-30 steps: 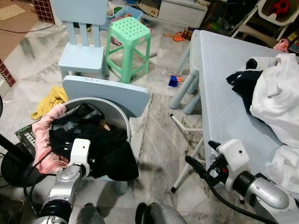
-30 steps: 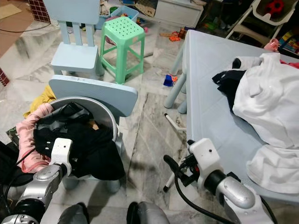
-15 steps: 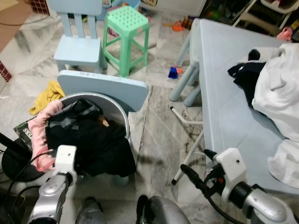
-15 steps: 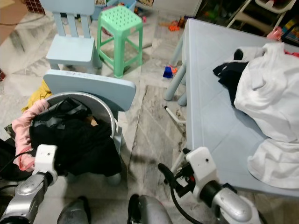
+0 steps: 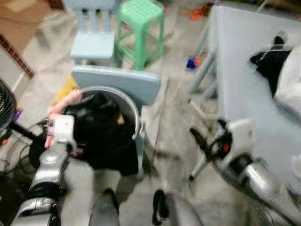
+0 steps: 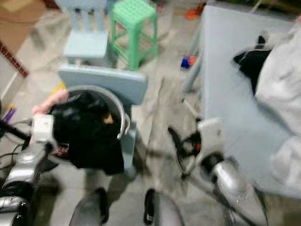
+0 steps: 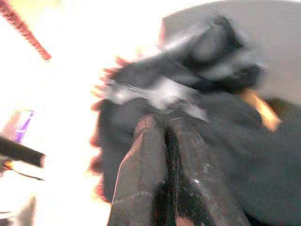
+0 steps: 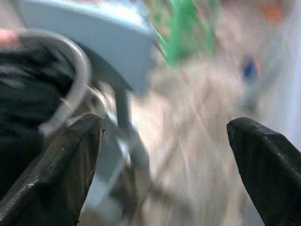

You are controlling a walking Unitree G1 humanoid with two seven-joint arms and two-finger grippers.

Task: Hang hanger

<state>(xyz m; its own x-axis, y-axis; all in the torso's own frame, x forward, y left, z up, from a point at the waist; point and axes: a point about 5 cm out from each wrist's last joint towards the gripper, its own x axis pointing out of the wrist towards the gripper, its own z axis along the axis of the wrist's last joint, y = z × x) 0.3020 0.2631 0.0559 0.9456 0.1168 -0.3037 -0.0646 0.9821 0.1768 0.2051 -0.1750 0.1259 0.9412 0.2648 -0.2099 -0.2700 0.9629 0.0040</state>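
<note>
The picture is blurred by motion. A silver basin (image 5: 134, 106) on a light blue stool holds a heap of black clothes (image 5: 104, 137), with a pink garment (image 5: 66, 100) over its left rim. A tan piece (image 5: 121, 119) pokes out of the heap; I cannot tell what it is. My left gripper (image 7: 164, 123) is shut, empty, right above the black clothes at the basin's left side. My right gripper (image 8: 164, 126) hangs open over the floor between basin and table, one black finger (image 5: 199, 138) showing.
A light blue table (image 5: 244, 75) stands on the right with white clothes (image 5: 292, 70) and a black garment (image 5: 272, 64) on it. Behind the basin are a green stool (image 5: 141, 19) and a blue child's chair (image 5: 94, 42). A fan (image 5: 3, 109) is at far left.
The whole picture has shifted and blurred, so the camera is moving. My left gripper has risen a little at the basin's left side.
</note>
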